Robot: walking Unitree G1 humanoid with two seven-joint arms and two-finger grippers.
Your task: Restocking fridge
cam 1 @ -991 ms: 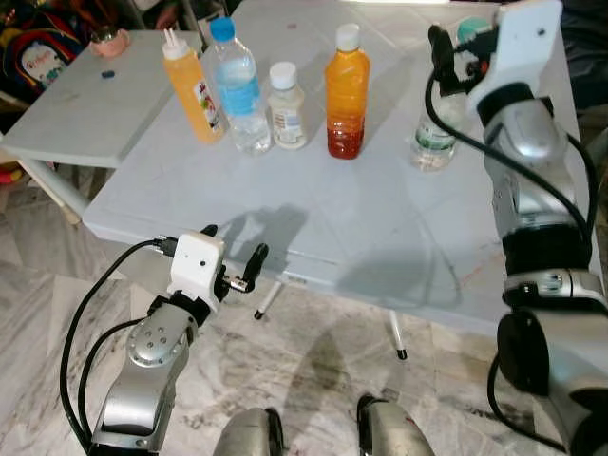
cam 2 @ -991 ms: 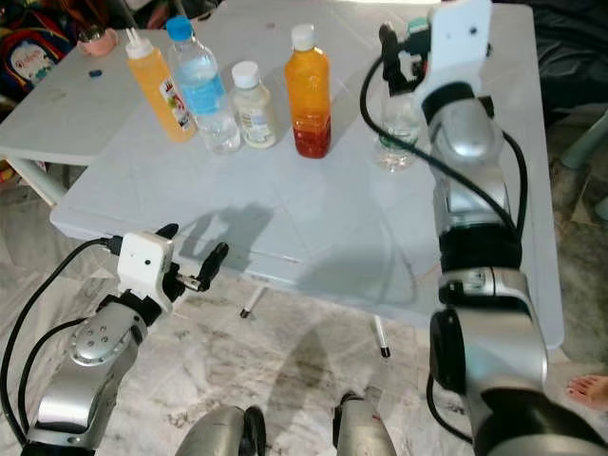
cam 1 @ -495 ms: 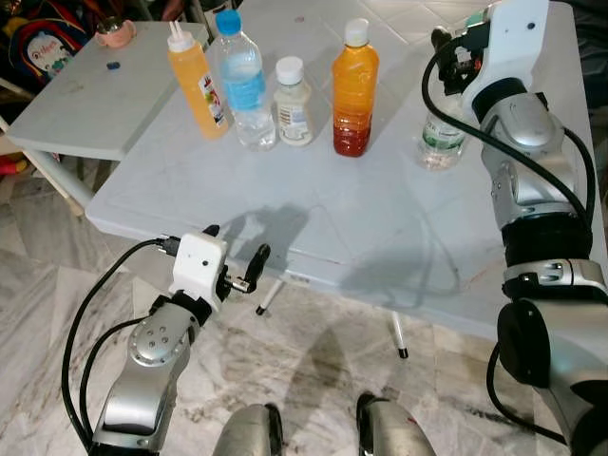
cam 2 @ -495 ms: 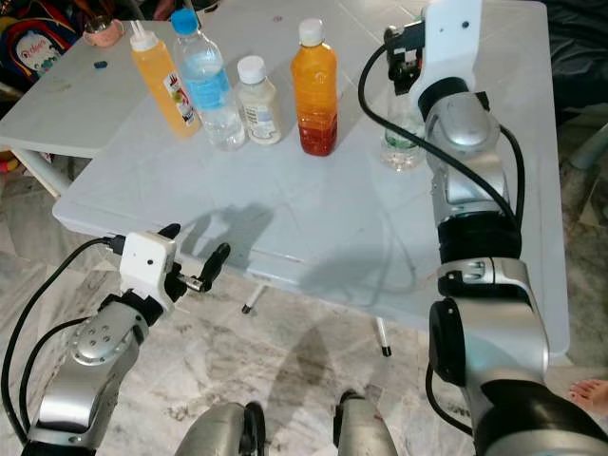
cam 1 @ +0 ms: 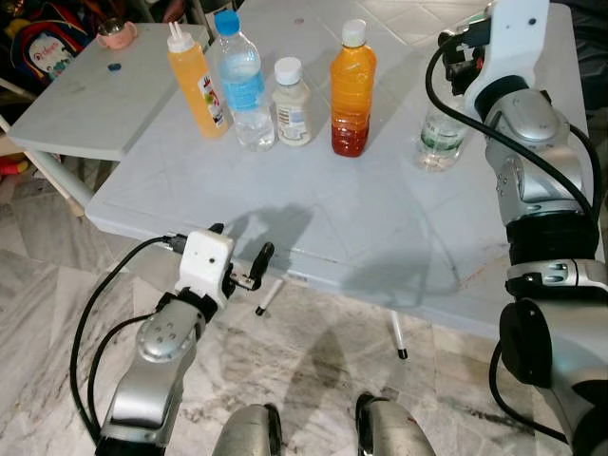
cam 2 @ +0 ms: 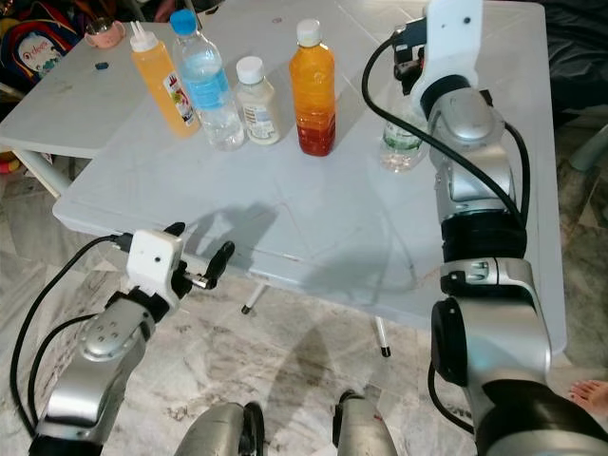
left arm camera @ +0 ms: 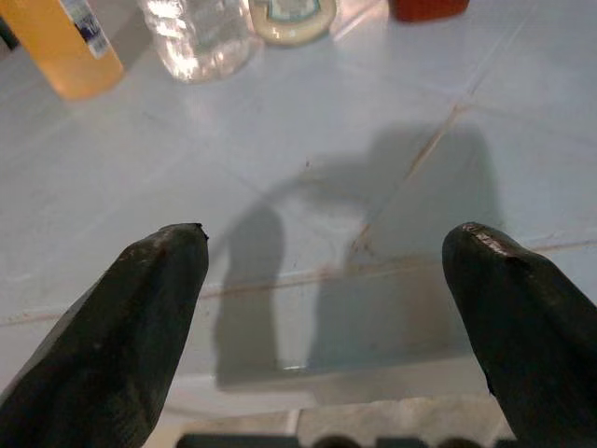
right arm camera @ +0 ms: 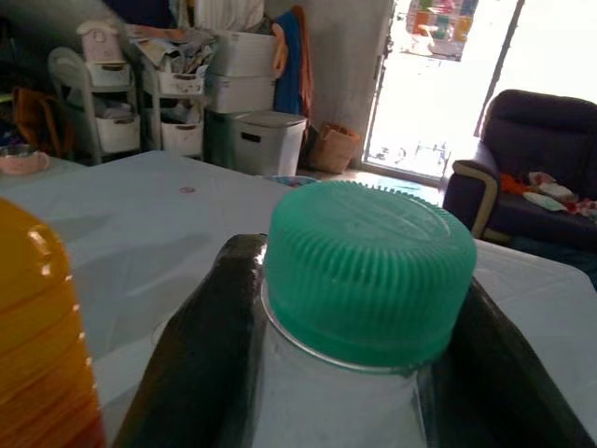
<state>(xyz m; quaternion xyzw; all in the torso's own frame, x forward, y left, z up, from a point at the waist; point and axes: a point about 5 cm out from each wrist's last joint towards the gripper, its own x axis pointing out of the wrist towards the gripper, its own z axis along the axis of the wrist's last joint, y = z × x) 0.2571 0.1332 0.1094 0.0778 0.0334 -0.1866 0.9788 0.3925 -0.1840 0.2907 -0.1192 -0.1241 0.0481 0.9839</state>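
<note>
The top of the clear bottle [cam 1: 440, 138] at the far right of the table [cam 1: 380, 228] is hidden in the head views behind the right wrist and its white camera housing; only its lower body and green-printed label show there. In the right wrist view its green cap [right arm camera: 368, 271] stands between the two black fingers [right arm camera: 201, 355], which press against the bottle's neck on both sides, so the right gripper [right arm camera: 350, 373] is clamped on the clear bottle. The right arm reaches forward over the table, bent at the elbow with the wrist above the bottle. To the left of the clear bottle stand four more: a squeeze bottle [cam 1: 193, 84] of orange sauce, a water bottle [cam 1: 241, 84] with a blue cap, a small pale bottle [cam 1: 290, 103] and a tall juice bottle [cam 1: 350, 90] with a white cap. The left gripper [left arm camera: 331, 308] hangs just off the near edge of the table, level with it, fingers spread wide apart around nothing, the forearm angled up from below. A pink cup [cam 1: 114, 34] sits on a second table [cam 1: 85, 104] to the left, partly cut off.
</note>
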